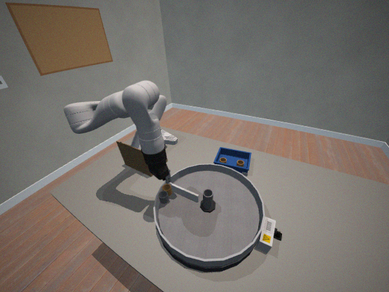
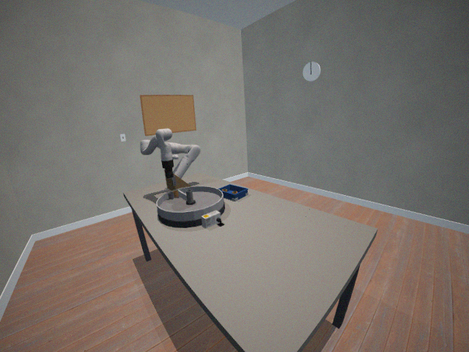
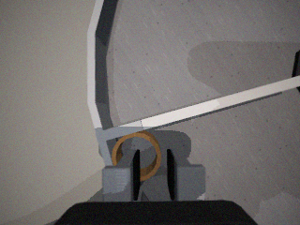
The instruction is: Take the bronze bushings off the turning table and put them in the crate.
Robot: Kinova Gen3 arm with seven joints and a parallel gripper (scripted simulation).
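The turning table (image 1: 216, 232) (image 3: 155, 52) is a round grey disc with a raised rim. A bronze bushing (image 1: 167, 189) (image 2: 176, 193) (image 3: 117, 152) stands on it near the rim, in the corner by a white bar. A steel bushing (image 1: 163, 196) (image 2: 171, 196) stands right beside it. The blue crate (image 1: 234, 151) (image 2: 242, 192) holds two bronze bushings, one on the left (image 1: 223, 160) and one on the right (image 1: 240, 163). My gripper (image 1: 168, 179) (image 3: 153, 167) is partly open and empty above the bronze bushing, whose ring shows partly behind the left finger in the wrist view.
The white bar (image 1: 185, 192) (image 3: 197, 110) runs inward from the rim towards a dark central post (image 1: 207, 199) (image 2: 190, 196). A brown panel (image 1: 133, 158) stands behind the gripper. A white box (image 1: 267, 233) (image 2: 210, 219) with a yellow label sits against the rim's outside.
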